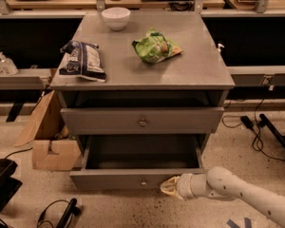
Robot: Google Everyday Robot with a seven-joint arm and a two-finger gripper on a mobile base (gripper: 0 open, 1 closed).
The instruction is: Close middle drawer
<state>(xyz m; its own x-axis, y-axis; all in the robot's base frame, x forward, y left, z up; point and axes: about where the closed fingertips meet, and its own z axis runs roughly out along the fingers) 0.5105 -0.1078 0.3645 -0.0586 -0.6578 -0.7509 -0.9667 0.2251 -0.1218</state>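
I'm reading the gripper (170,187) as resting against the front panel of the pulled-out middle drawer (109,178), just right of its knob (143,181), spread or closed I can't tell, with the closing push running straight back into the cabinet (142,70).
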